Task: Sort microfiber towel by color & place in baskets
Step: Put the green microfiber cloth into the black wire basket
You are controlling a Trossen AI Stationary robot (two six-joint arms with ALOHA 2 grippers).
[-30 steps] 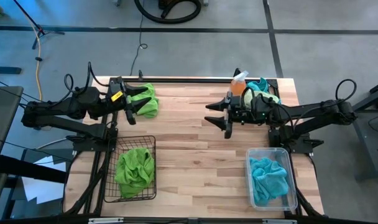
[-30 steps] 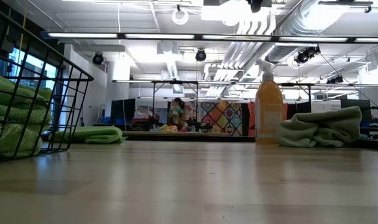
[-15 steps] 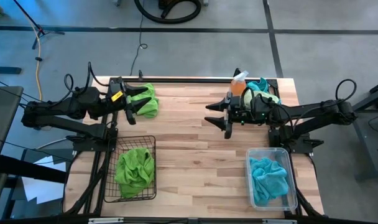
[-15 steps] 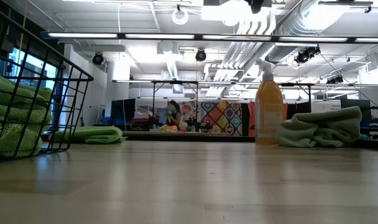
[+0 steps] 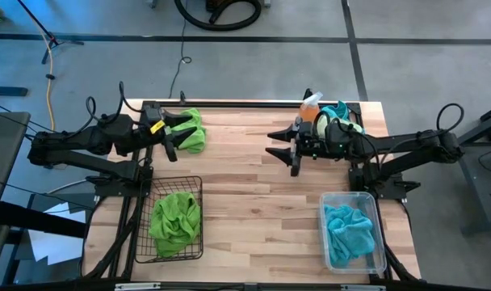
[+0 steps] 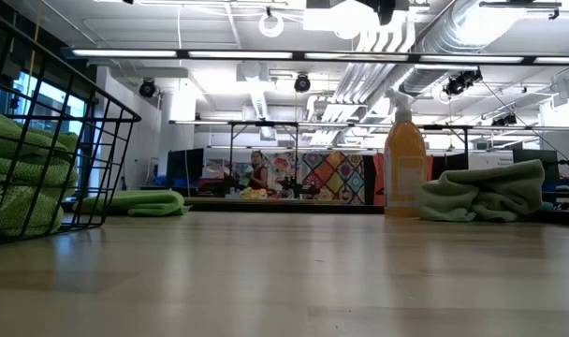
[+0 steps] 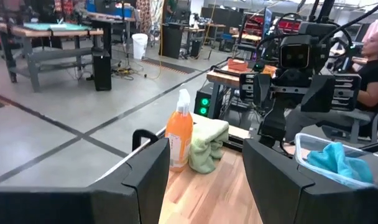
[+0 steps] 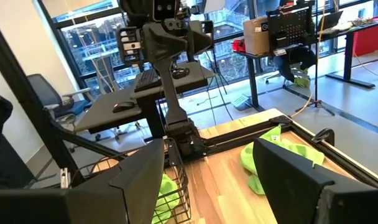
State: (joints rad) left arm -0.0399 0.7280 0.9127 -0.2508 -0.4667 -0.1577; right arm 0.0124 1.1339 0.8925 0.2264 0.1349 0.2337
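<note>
Jaws released both arms; left gripper (image 5: 174,136) over green towel (image 5: 192,129) at table (image 5: 245,202) edge.

A crumpled green towel (image 5: 174,222) fills the black wire basket (image 5: 140,242), and a blue towel (image 5: 346,232) lies bunched in the clear plastic basket (image 5: 380,242). Another green towel (image 5: 192,133) lies loose at the worktop's far left. A green-and-blue heap (image 5: 342,113) sits at its far right corner.

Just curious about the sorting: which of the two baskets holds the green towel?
The black wire basket near the left arm holds the green towel; the clear plastic basket holds a blue towel.
</note>
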